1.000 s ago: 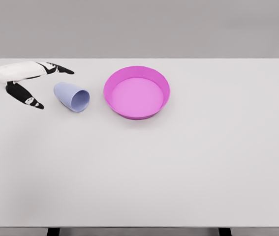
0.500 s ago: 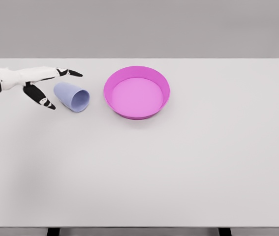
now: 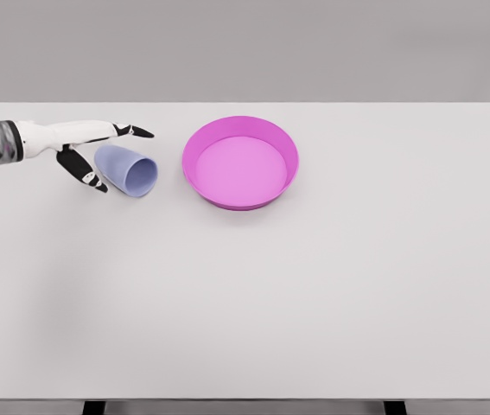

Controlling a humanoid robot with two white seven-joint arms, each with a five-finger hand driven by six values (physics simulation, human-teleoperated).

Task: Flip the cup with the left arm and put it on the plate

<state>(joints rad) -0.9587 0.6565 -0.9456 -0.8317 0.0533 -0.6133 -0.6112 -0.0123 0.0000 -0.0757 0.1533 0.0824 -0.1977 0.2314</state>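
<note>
The left hand (image 3: 80,147) has moved rightward across the bench (image 3: 314,285) since the earlier frames and now reaches the cup (image 3: 127,169). More of the forearm shows than before, with a grey wrist band near the left edge, where the arm is cut off. The fingers (image 3: 132,131) are spread wide and hold nothing: the long ones stretch out just behind the cup's closed end, and the dark-tipped thumb points down just beside the cup's left wall. Whether the thumb touches the cup is hard to make out.

The cup has not moved. It lies on its side on the bench, its closed end toward the hand and its open mouth facing forward and to the right. The part of its base behind the thumb is partly hidden.

To its right, near but apart, the pink plate (image 3: 286,149) sits unchanged, upright with a raised rim.
</note>
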